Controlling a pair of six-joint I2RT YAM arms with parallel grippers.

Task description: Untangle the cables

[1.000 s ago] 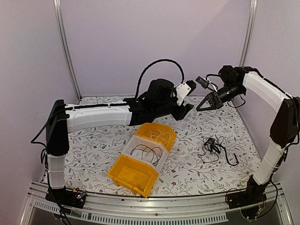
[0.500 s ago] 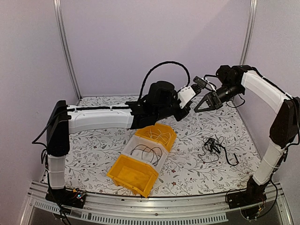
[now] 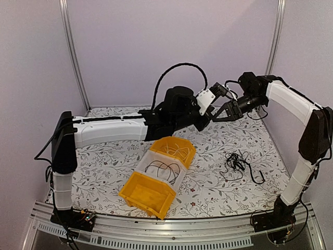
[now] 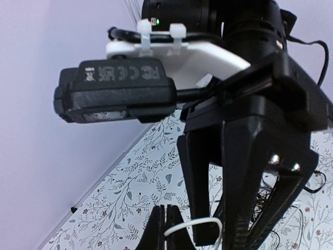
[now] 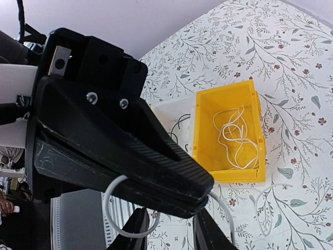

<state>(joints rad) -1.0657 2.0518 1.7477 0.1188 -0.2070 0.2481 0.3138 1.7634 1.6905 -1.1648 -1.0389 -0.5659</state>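
up high, left gripper [image 4: 165, 223] is pinched tight on a thin white cable [image 4: 201, 223], whose loop hangs betw. the right gripper [image 5: 170, 221] w/ fingers partly open; contact unclear. black wiry tangle [image 3: 237, 161] lies on the floral desk [image 3: 208, 179] well below. white strands [image 5: 234, 136] coil in a yellow plastic bin [image 5: 204, 130].

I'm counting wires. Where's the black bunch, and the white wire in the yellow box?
black bunch [image 3: 235, 162]: top view, middle of the tangle.
white wire [image 5: 235, 136]: right wrist view, middle of its loops.
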